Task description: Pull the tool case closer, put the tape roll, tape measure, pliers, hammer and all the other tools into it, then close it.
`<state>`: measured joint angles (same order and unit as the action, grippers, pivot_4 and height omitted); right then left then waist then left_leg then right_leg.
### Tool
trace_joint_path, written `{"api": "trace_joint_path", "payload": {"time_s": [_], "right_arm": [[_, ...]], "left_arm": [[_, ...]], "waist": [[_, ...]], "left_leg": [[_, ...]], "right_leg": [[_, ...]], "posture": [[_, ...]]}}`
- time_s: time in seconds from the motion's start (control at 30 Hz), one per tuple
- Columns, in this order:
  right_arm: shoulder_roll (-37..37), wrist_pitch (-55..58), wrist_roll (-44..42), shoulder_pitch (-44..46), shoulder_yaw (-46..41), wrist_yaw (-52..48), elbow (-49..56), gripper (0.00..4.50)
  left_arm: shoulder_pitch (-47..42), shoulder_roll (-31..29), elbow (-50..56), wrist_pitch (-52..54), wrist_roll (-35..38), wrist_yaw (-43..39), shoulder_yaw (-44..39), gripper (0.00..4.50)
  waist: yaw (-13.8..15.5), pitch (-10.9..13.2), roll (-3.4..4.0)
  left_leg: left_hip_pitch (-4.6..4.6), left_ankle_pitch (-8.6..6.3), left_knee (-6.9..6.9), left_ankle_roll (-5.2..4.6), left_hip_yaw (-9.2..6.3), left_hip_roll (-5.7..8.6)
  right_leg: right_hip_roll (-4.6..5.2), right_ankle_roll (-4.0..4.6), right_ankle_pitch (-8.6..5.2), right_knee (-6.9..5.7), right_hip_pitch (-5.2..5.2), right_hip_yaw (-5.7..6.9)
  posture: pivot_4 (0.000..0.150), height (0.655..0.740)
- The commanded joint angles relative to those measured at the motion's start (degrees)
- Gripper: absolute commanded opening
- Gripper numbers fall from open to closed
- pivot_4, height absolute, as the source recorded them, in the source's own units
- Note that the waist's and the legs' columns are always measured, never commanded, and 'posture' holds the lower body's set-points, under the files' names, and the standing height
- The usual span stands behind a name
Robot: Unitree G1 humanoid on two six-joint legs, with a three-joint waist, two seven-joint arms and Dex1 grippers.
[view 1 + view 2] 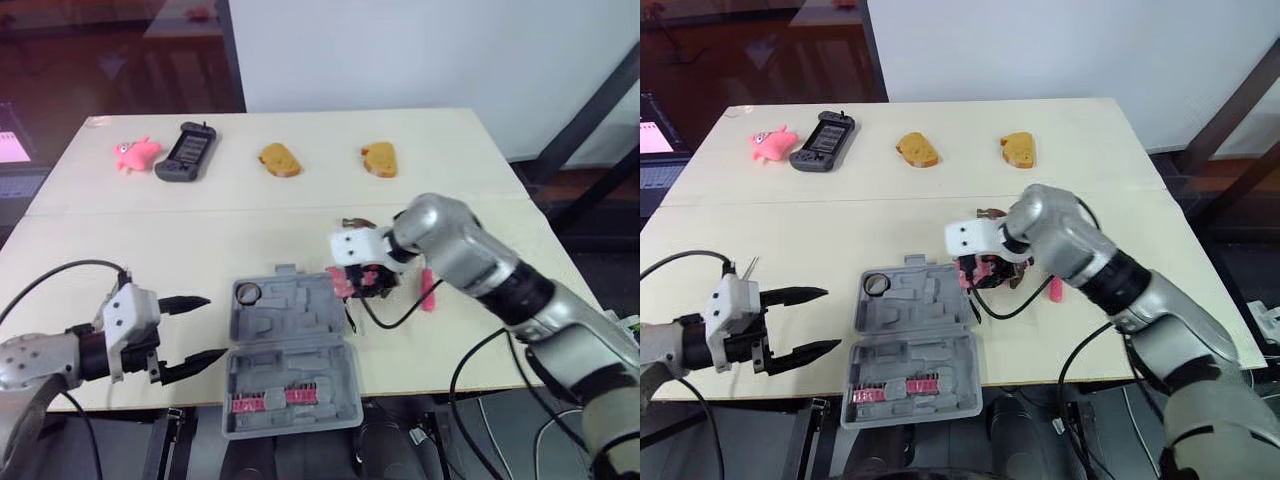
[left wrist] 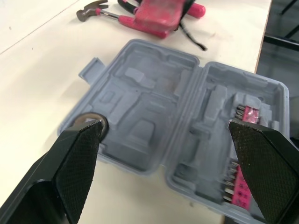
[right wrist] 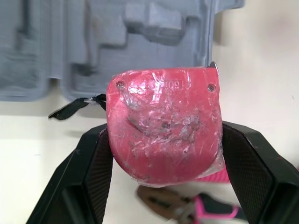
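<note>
At the table's near left edge, the left gripper (image 1: pixel 213 326) hovered with jaws wide, just beside the open tool case (image 1: pixel 300 335). A tape roll (image 1: pixel 248 292) sat in a corner recess of the case. Just right of the case, the right gripper (image 1: pixel 362 278) clamped the pink tape measure (image 3: pixel 163 123) over the pliers (image 3: pixel 187 210), with the hammer (image 2: pixel 96 11) alongside. Its dangling black strap (image 3: pixel 70 109) could probably snag the case wall, and the slick wrapped body might slip or miss its moulded pocket.

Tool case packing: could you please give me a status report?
Right claw shut on tape measure, beside open tool case. Left claw open, empty. Tape roll in case; hammer, pliers outside.
</note>
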<state>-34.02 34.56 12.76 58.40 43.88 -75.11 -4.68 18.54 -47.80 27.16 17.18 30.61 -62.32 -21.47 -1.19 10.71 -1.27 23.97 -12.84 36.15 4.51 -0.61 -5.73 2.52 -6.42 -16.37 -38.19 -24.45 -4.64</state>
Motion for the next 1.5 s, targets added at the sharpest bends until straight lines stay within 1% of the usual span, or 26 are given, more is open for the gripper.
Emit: {"api": "trace_joint_path", "payload": {"time_s": [0.03,0.1,0.23,0.5,0.77,0.93,1.3,1.5], "right_arm": [[4.7,-1.5,2.5,3.3,0.4,1.2,-4.5,2.92],[7.3,-2.2,3.8,4.1,0.8,2.2,-7.1,2.92],[9.8,-3.5,5.9,3.9,1.9,2.4,-9.5,2.92],[11.8,-3.3,8.9,2.1,3.0,2.6,-11.8,2.92],[12.7,-1.5,10.4,-0.9,3.1,1.8,-10.9,2.92],[14.0,-0.2,10.9,-1.1,2.1,3.4,-12.4,2.92],[15.1,3.5,10.9,-1.7,0.2,5.8,-11.4,2.92],[14.7,6.6,10.2,-3.0,-0.2,4.9,-7.7,2.92]], "left_arm": [[2.1,0.9,3.2,-0.8,0.1,1.5,-2.8,4.50],[3.2,1.3,4.0,-0.8,0.2,2.1,-3.4,4.50],[4.8,1.7,5.2,-0.6,0.1,2.9,-3.9,4.50],[5.5,1.3,5.7,-0.5,0.0,3.5,-4.1,4.50],[5.1,1.1,5.2,-0.9,-0.6,3.4,-3.4,4.50],[4.8,1.1,5.0,-1.0,-1.0,3.2,-2.8,4.50],[3.7,0.9,4.5,-0.7,-1.5,2.7,-2.0,4.50],[3.1,0.8,4.3,-0.6,-1.8,2.5,-1.4,4.50]], "waist": [[0.1,0.0,0.01],[0.1,0.0,0.00],[0.3,0.0,0.00],[0.1,0.0,0.00],[0.1,0.0,0.00],[0.1,0.0,0.00],[0.0,0.0,0.00],[0.1,0.0,0.00]], "left_leg": [[0.00,0.00,-0.02,0.00,0.00,0.00],[0.00,0.00,0.00,0.00,0.00,0.00],[0.00,0.00,-0.01,0.01,0.00,0.01],[0.00,0.00,-0.02,0.01,0.00,0.00],[-0.01,0.00,-0.03,0.01,0.00,0.00],[-0.01,0.00,-0.03,0.01,0.00,0.00],[-0.01,-0.01,-0.03,0.01,0.00,0.00],[-0.01,-0.01,-0.03,0.01,0.00,0.00]], "right_leg": [[0.00,0.00,0.00,-0.01,-0.01,0.00],[0.00,0.01,0.00,-0.04,-0.01,0.00],[0.01,0.04,-0.01,-0.03,0.00,0.01],[0.00,0.04,-0.01,-0.04,-0.02,0.01],[0.00,0.04,-0.01,-0.04,-0.02,0.02],[0.00,0.04,-0.01,-0.04,-0.02,0.02],[0.00,0.10,-0.04,-0.04,-0.02,0.02],[0.00,0.09,-0.03,-0.04,-0.02,0.02]], "posture": [[0.150,0.7238],[0.150,0.7238],[0.150,0.7238],[0.150,0.7238],[0.150,0.7238],[0.150,0.7238],[0.150,0.7238],[0.150,0.7238]]}}
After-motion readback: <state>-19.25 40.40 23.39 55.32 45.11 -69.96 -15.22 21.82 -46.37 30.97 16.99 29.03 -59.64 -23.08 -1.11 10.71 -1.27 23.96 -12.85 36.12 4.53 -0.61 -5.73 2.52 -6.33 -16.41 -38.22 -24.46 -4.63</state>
